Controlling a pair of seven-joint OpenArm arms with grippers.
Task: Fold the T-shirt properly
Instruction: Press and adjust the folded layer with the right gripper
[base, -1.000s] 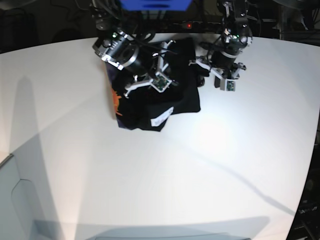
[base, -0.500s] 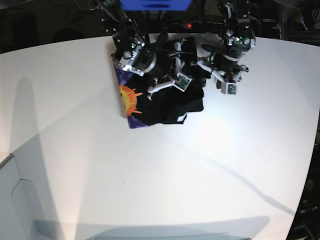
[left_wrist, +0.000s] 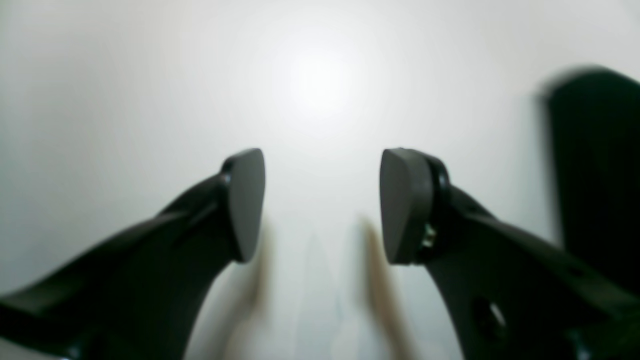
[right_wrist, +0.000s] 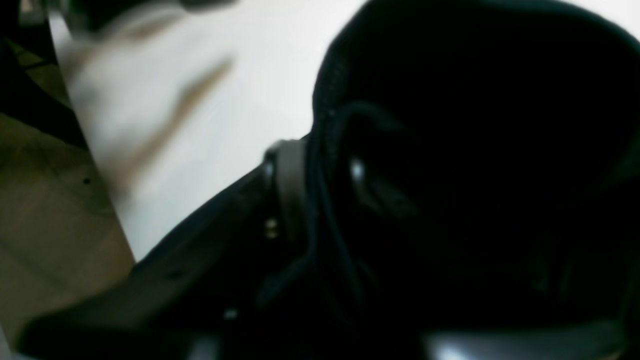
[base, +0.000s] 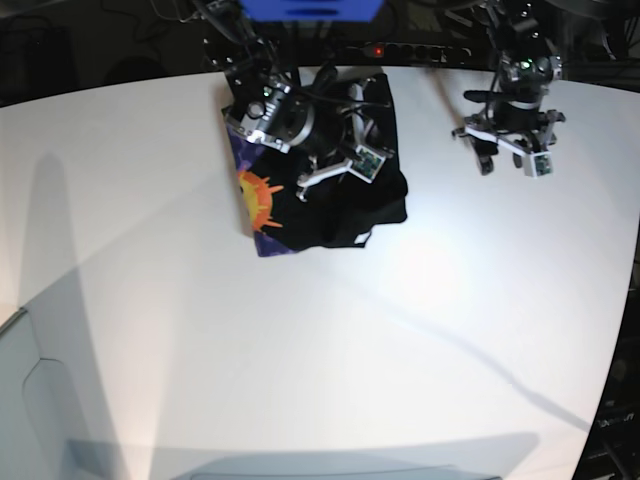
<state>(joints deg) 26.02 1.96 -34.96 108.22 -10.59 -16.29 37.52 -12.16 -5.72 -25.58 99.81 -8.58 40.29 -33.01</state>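
The T-shirt (base: 330, 195) lies in a folded black heap near the top middle of the base view, on the white table (base: 330, 350). A strip of its purple side with an orange and yellow sun shows along the heap's left edge. In the right wrist view the black cloth fills most of the picture, from the middle to the right.

The right gripper (base: 335, 170) sits on top of the heap, in the upper middle of the base view. Its wrist view is dark and blurry. One finger (right_wrist: 287, 195) shows beside a fold of cloth, and cloth seems to lie between the fingers, but I cannot tell if they pinch it or have let go.

The left gripper (base: 487, 160) hangs over bare table in the upper right of the base view, apart from the shirt. Its two fingers (left_wrist: 245, 200) are spread wide with nothing between them.
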